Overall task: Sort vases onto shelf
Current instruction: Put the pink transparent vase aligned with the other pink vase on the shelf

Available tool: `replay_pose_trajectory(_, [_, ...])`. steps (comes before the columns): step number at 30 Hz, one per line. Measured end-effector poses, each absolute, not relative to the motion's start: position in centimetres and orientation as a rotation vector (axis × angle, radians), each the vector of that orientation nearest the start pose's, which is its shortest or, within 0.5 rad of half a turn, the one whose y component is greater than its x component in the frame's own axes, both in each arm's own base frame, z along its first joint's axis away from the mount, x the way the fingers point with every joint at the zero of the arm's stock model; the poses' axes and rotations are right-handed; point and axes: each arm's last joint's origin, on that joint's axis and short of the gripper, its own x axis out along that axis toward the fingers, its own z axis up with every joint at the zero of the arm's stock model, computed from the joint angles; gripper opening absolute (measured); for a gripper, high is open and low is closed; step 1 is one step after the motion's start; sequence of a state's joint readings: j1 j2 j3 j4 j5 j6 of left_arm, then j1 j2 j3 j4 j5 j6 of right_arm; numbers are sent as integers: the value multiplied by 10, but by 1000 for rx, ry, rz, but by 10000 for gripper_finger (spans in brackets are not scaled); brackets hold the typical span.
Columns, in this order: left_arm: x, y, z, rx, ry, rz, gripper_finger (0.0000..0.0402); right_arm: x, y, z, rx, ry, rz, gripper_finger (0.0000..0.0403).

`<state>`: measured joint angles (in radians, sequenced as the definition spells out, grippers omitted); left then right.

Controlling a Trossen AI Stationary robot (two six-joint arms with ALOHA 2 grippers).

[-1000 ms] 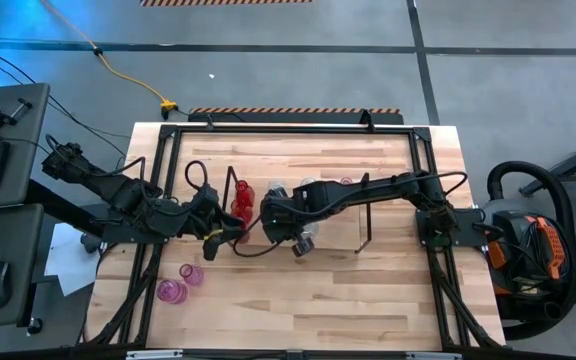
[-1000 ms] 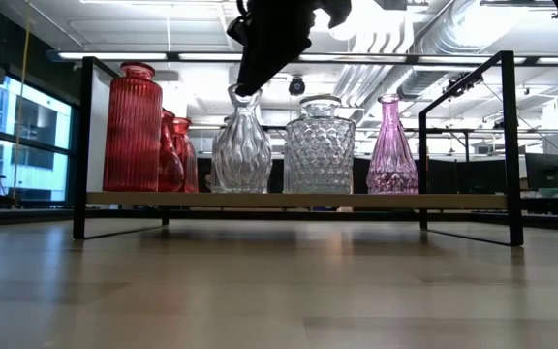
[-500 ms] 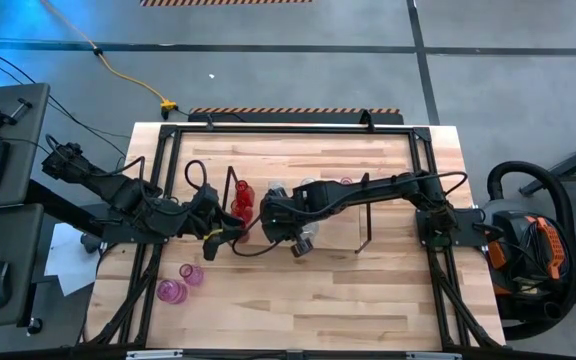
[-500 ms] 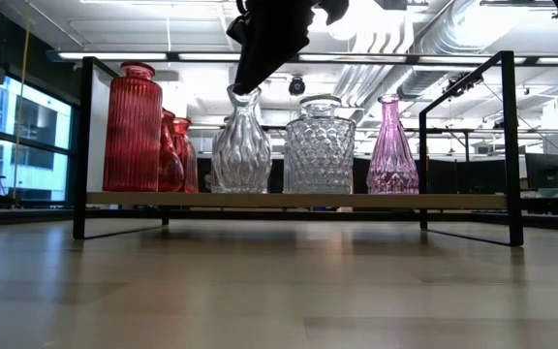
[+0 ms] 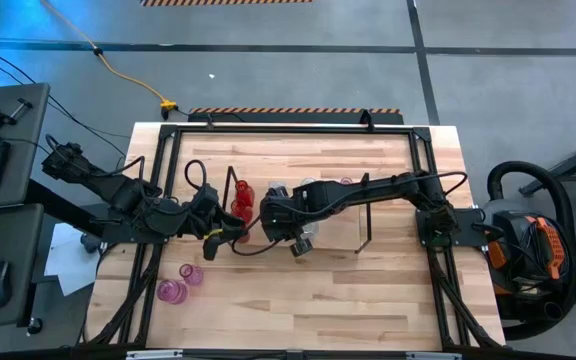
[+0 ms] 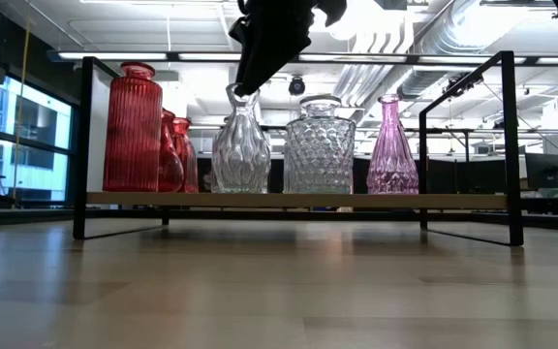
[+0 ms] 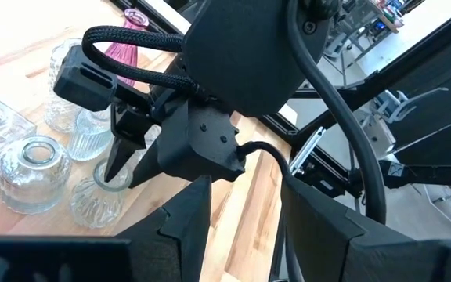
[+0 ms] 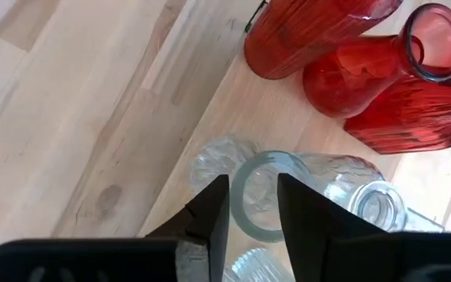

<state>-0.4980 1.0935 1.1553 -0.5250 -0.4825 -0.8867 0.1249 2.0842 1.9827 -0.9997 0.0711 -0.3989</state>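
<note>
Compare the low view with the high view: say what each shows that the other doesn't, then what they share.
Only the low view shows the clear vases' shapes side on, such as the diamond-cut jar, standing upright on the shelf. Only the high view shows two pink vases off the shelf and the left tool waiting. Both show the right tool at the clear fluted vase's neck.

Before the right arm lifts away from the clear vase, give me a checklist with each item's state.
1. Clear narrow-necked vase upright on the shelf: ok.
2. Right gripper fingers let go of the vase rim: not ok; they straddle the rim, one inside and one outside, and whether they touch it cannot be told.
3. Neighbouring clear diamond-cut jar standing apart from the vase: ok.
4. Red vases grouped at one end, pink vase at the other: ok.
5. Left gripper clear of the shelf: ok, waiting beside it.
6. Two pink vases left on the table: not ok, unsorted.
</note>
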Motion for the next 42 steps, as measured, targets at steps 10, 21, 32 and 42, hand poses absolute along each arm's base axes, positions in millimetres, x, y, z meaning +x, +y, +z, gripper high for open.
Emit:
replay_pose_trajectory(10, [202, -95, 371, -656, 382, 164, 147, 431, 51, 305, -479, 1020, 204, 90])
replay_pose_trajectory(21, [202, -95, 371, -649, 383, 163, 147, 418, 49, 330, -312, 971, 96, 90])
replay_pose_trajectory(32, [199, -94, 365, -571, 447, 176, 147, 386, 50, 350, -88, 1045, -180, 90])
replay_pose_trajectory(42, [170, -89, 350, -584, 738, 174, 147, 338, 57, 393, 20, 948, -391, 90])
